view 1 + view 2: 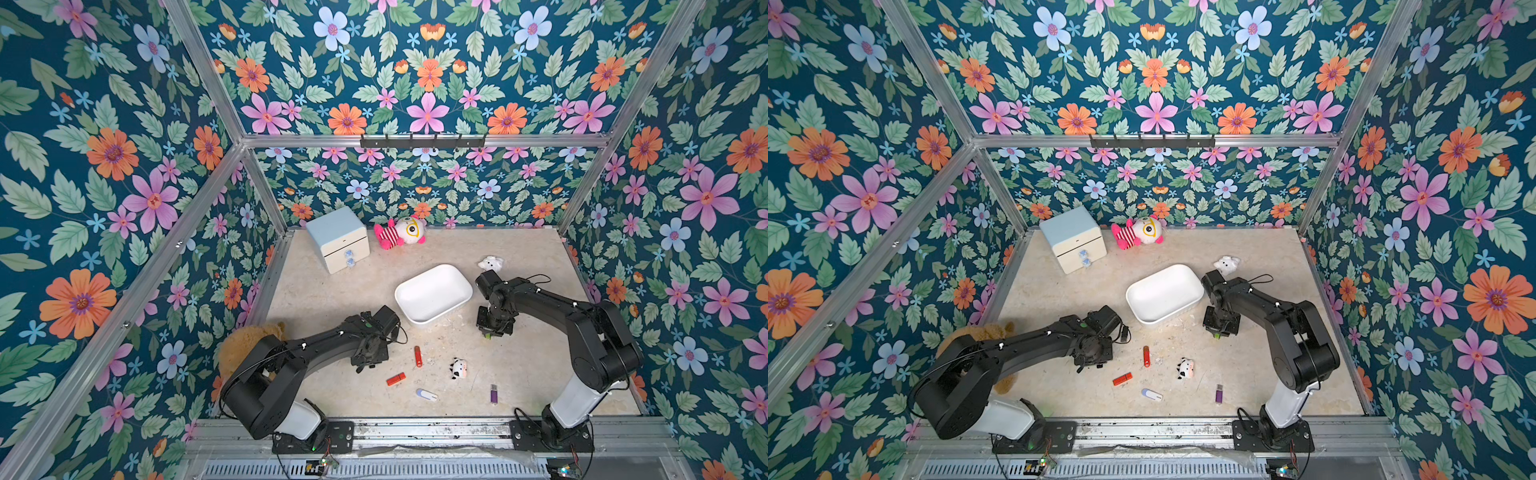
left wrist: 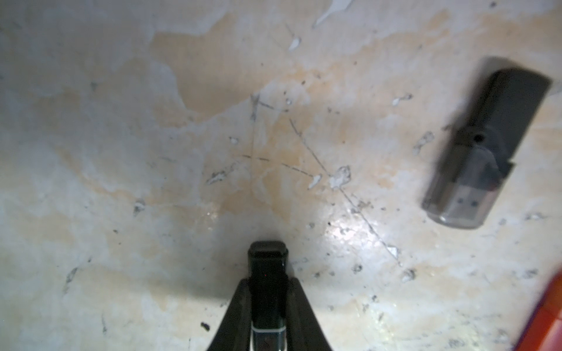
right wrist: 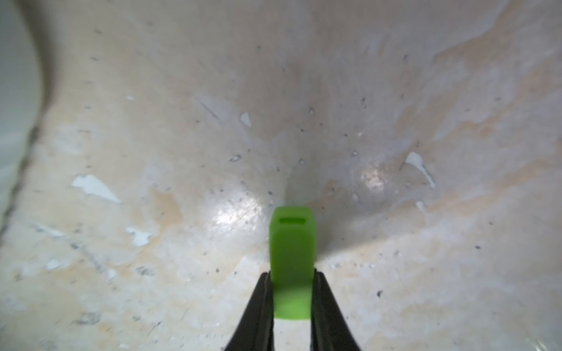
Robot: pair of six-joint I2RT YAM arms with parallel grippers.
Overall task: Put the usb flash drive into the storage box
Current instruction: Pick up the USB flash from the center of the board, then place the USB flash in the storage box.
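You've got a white storage box [image 1: 432,293] on a mottled beige-cream table [image 1: 332,303]. The walls [image 1: 104,187] are teal with orange, pink and pale-blue flowers. Drive colours: green flash drive [image 3: 292,261], black flash drive [image 2: 267,282], red flash drive [image 1: 418,356], purple flash drive [image 1: 493,394].

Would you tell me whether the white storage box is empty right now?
Empty: in both top views the storage box shows only its bare white floor, with nothing inside.

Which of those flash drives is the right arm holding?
The green flash drive, pinched in the right tool. It is the only green one; the left tool grips a black flash drive.
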